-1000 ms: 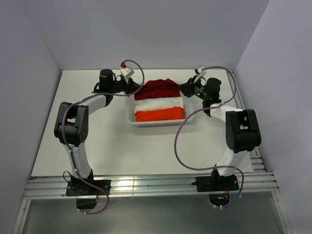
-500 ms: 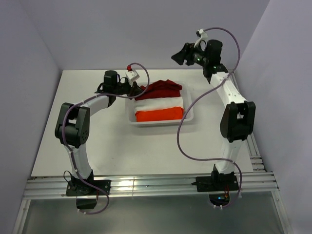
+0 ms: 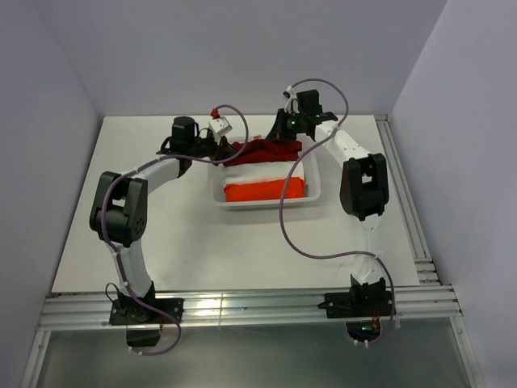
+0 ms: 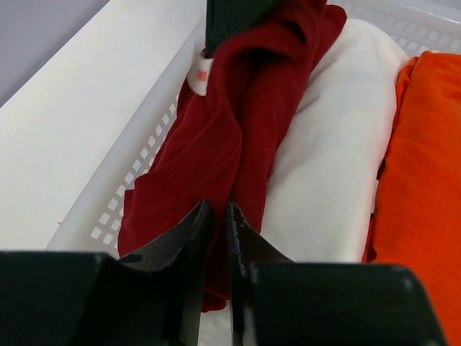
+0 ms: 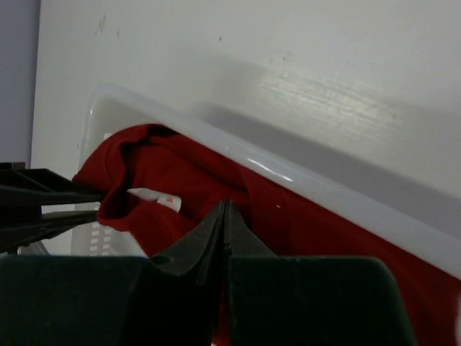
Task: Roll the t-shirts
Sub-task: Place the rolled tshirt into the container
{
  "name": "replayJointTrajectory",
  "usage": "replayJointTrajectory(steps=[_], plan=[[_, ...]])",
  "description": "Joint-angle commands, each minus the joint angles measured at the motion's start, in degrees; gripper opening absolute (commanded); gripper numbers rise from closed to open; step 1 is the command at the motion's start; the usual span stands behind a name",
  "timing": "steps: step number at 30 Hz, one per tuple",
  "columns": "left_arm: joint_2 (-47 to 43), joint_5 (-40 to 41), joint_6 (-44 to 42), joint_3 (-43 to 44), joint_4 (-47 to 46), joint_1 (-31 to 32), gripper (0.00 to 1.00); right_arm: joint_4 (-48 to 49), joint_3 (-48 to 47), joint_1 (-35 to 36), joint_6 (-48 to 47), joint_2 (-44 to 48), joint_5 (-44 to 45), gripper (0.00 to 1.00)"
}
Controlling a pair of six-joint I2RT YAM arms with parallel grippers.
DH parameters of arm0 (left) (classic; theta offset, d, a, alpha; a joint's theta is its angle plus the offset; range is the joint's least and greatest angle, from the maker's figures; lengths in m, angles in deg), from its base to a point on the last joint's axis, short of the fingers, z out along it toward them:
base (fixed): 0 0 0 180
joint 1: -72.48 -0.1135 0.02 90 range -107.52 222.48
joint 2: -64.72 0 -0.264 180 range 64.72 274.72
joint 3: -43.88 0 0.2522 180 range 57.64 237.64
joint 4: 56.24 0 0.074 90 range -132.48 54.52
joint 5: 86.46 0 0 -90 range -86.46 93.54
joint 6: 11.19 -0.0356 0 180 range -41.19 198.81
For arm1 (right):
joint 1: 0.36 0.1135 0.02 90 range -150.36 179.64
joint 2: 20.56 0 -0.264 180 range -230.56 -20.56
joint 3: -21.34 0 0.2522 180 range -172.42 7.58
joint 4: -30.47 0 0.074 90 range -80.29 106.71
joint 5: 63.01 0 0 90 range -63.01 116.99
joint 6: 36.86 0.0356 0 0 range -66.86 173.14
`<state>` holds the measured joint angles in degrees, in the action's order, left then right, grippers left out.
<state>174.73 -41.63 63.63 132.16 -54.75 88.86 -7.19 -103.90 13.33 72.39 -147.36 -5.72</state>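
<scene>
A dark red t-shirt [image 3: 271,149] lies crumpled at the back of a white basket [image 3: 316,191], with a folded white t-shirt [image 3: 258,172] and an orange t-shirt [image 3: 258,191] in front of it. My left gripper [image 3: 226,148] is shut on the red shirt's left end; in the left wrist view the red cloth [image 4: 238,122] runs between the near-closed jaws [image 4: 217,216]. My right gripper [image 3: 276,133] is over the basket's back rim. In the right wrist view its jaws [image 5: 225,207] are pressed together with the tips at the red shirt [image 5: 187,173]; I see no cloth between them.
The basket's perforated wall [image 4: 137,173] is just left of the left gripper. Its back rim [image 5: 324,191] runs under the right gripper. The enclosure's back wall is close behind both grippers. The right arm's purple cable [image 3: 284,202] hangs across the basket.
The right arm has swung down and left from high above the table's back right to the back of the basket. The left gripper has kept its hold on the red shirt.
</scene>
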Motion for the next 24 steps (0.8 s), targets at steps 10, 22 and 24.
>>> replayJointTrajectory(steps=[10, 22, 24], plan=[[-2.9, -0.6, 0.9, 2.3, 0.1, 0.3, 0.21, 4.4, 15.4, 0.7, 0.4, 9.1, -3.3, 0.00], [-3.5, -3.4, 28.0, 9.3, -7.5, -5.8, 0.29, 6.1, 17.5, 0.7, 0.7, 9.6, -1.7, 0.00], [-2.3, -3.9, 32.3, 12.0, -7.9, -7.1, 0.31, 7.0, 17.8, 0.7, 1.0, 9.9, -1.9, 0.00]])
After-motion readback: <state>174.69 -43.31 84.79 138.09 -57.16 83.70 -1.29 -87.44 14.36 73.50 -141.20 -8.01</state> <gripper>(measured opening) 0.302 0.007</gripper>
